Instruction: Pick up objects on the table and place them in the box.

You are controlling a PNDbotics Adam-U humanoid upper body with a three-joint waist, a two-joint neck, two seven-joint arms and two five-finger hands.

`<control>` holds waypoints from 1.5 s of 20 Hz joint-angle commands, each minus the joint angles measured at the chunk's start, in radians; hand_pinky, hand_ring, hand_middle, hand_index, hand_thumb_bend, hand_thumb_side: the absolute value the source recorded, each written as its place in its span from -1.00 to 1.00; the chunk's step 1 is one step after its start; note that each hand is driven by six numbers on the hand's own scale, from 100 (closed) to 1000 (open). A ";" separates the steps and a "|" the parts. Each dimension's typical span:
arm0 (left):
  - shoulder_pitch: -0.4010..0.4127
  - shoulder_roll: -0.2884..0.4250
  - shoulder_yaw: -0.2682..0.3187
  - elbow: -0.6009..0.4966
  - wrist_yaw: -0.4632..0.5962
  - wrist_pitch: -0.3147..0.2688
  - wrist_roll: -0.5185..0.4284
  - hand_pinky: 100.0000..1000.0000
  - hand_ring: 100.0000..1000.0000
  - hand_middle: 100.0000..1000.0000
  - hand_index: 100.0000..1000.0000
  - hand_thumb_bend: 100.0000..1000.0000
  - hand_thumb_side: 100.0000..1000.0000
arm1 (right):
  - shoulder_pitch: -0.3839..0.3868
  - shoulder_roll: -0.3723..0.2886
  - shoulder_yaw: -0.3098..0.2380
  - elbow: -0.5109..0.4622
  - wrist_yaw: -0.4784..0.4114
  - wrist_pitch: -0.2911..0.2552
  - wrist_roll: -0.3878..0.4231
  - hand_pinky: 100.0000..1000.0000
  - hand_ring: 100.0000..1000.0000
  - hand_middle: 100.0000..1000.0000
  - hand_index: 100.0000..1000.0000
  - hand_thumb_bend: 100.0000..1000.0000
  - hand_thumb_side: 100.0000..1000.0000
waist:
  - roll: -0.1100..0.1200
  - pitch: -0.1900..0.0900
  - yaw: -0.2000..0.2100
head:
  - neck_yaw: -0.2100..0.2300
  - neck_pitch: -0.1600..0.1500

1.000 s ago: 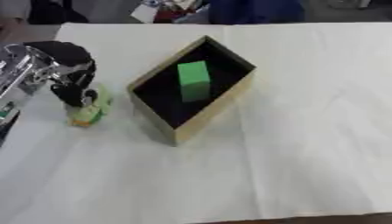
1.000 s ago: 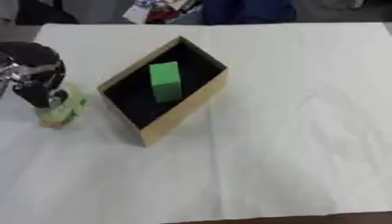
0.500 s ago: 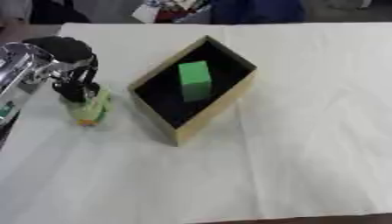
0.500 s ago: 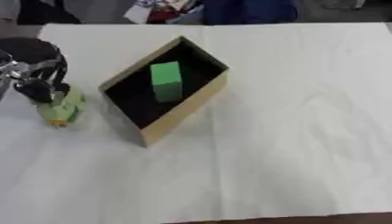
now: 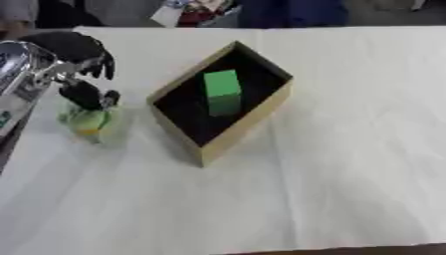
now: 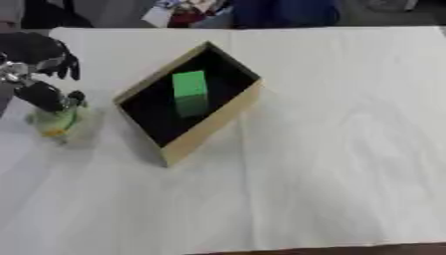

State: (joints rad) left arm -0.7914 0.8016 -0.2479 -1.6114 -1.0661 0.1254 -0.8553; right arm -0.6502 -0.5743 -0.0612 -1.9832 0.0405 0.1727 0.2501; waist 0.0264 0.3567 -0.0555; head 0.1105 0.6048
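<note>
The robot's left hand (image 5: pixel 76 74), black with a silver wrist, reaches in from the left edge of the table, its fingers open above and its thumb close to a small light-green object (image 5: pixel 85 120) with a yellow-orange patch near its base. The object is blurred, and the pictures do not settle whether it rests on the white tablecloth (image 5: pixel 348 149) or hangs just above it; a soft shadow spreads beside it. Just to the right, apart from the hand, sits the box (image 5: pixel 244 130), an open tan cardboard tray with a dark inside, turned so that one corner points toward the robot. A green block (image 5: pixel 222 90) stands inside it, toward the far half. Beyond the box the cloth runs smooth to the right and near edges. The right hand shows in neither view.
</note>
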 commanded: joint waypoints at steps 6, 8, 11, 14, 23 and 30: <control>0.010 0.057 0.035 0.008 -0.054 -0.012 -0.051 0.93 0.84 0.69 1.00 1.00 0.56 | -0.008 -0.012 -0.009 -0.017 -0.009 0.002 0.004 0.88 0.90 0.18 0.80 -0.30 0.92 | 0.000 -0.026 0.002 | -0.005 -0.006; 0.014 0.061 0.036 0.022 -0.079 -0.016 -0.052 0.93 0.85 0.70 1.00 1.00 0.55 | -0.008 -0.011 -0.009 -0.017 -0.009 0.001 0.006 0.88 0.90 0.18 0.81 -0.30 0.93 | -0.001 -0.026 0.002 | -0.005 -0.006; 0.023 0.061 0.037 0.027 -0.112 -0.023 -0.052 0.92 0.86 0.73 1.00 0.92 0.38 | -0.008 -0.010 -0.010 -0.017 -0.009 0.001 0.005 0.89 0.90 0.18 0.81 -0.29 0.93 | -0.003 -0.025 0.002 | -0.004 -0.006; 0.038 0.059 0.040 0.027 -0.110 -0.026 -0.052 0.89 0.86 0.78 1.00 0.47 0.10 | -0.007 -0.008 -0.011 -0.017 -0.009 0.002 0.004 0.89 0.90 0.18 0.81 -0.28 0.95 | -0.004 -0.025 0.004 | -0.005 -0.008; 0.093 0.060 0.075 -0.066 -0.052 0.054 -0.052 0.89 0.90 0.80 1.00 0.42 0.04 | -0.008 -0.001 -0.017 -0.017 -0.010 0.005 0.000 0.89 0.90 0.18 0.81 -0.28 0.95 | -0.010 -0.021 0.006 | -0.005 -0.013; 0.104 0.054 0.070 -0.035 -0.043 0.087 -0.052 0.88 0.87 0.77 1.00 0.33 0.10 | -0.010 0.001 -0.018 -0.017 -0.012 0.003 -0.004 0.89 0.91 0.18 0.81 -0.28 0.94 | -0.015 -0.017 0.005 | -0.002 -0.018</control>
State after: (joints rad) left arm -0.6777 0.8270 -0.1919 -1.6458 -1.1107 0.2010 -0.9038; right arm -0.6470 -0.5598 -0.0674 -1.9832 0.0351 0.1767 0.2502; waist 0.0107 0.3577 -0.0499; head 0.1056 0.5991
